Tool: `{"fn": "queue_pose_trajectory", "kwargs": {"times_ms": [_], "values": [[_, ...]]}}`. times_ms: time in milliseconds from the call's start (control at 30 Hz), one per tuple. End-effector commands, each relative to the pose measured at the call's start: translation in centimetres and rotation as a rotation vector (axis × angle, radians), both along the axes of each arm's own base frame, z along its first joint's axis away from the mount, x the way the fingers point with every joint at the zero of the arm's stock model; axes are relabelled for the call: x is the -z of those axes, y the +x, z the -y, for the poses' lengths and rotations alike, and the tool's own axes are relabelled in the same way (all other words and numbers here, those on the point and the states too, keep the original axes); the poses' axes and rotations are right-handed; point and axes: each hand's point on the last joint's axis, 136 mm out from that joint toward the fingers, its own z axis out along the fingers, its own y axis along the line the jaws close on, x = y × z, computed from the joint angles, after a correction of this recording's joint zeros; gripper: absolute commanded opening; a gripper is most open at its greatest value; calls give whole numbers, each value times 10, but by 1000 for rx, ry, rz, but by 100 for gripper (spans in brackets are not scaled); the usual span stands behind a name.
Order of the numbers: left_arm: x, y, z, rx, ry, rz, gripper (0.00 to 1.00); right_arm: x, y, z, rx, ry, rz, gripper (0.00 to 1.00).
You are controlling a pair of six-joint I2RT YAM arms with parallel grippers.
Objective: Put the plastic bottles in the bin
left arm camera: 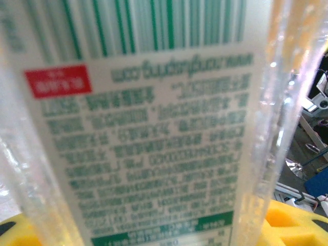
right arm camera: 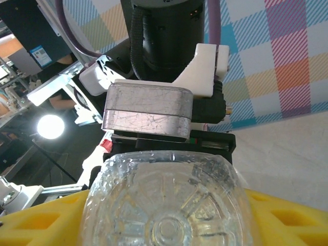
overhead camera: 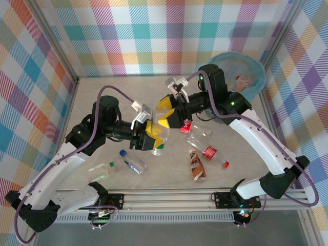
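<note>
Closest in, a clear bottle (left arm camera: 154, 133) with a green-printed label is clamped in the left tool (overhead camera: 148, 137), over the middle of the tabletop (overhead camera: 164, 177). The right tool (overhead camera: 166, 117) flanks its base; whether it grips, I cannot tell. Several bottles (overhead camera: 201, 142) lie loose nearby. Something reddish, perhaps a bottle, sits in the bin (overhead camera: 261, 72) at the far right, so most of the work is left.

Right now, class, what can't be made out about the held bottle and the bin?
- Left wrist: clear bottle label print, blurred, too close.
- Right wrist: its base, cut off by the bottom edge.
- Top external: bin contents, too small, partly behind the right arm.
</note>
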Motion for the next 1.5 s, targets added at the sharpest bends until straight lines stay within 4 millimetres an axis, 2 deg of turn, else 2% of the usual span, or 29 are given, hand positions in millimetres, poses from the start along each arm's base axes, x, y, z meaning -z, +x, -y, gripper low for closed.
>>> {"fn": "queue_pose_trajectory", "kwargs": {"times_ms": [0, 100, 267, 367, 533, 633, 667, 700, 800, 900, 1000, 1067, 1133, 1300, 1467], "values": [[-20, -2, -2, -5, -41, 75, 23, -7, -3, 1, 0, 14, 77, 64], [-18, 4, -3, -40, -27, 83, 31, -8, -2, 2, 16, 18, 103, 59], [-14, 20, -8, -150, 20, 118, 59, -15, 7, 9, 99, 14, 199, 54], [-14, 32, -17, -248, 39, 165, 73, -24, 16, 20, 178, 11, 237, 53], [-15, 54, -39, -453, 53, 237, 88, -38, 45, 51, 401, -27, 325, 51], [-17, 64, -53, -561, 54, 262, 94, -48, 80, 82, 636, -78, 399, 54], [-16, 68, -57, -597, 59, 267, 95, -51, 97, 95, 751, -103, 430, 53], [-15, 72, -62, -633, 67, 268, 97, -56, 119, 115, 896, -139, 471, 51], [-6, 84, -69, -705, 111, 260, 98, -72, 164, 176, 1259, -228, 520, 51], [2, 90, -69, -722, 149, 229, 98, -85, 189, 228, 1497, -271, 563, 51], [6, 92, -67, -721, 157, 200, 98, -88, 207, 267, 1662, -336, 605, 50], [9, 91, -65, -715, 156, 194, 98, -80, 220, 283, 1723, -397, 601, 50], [12, 92, -66, -721, 158, 187, 98, -67, 231, 290, 1742, -458, 581, 51], [19, 95, -69, -741, 183, 179, 99, -15, 255, 294, 1739, -598, 497, 54], [28, 96, -73, -761, 206, 160, 99, 27, 265, 302, 1764, -667, 421, 55]]}}
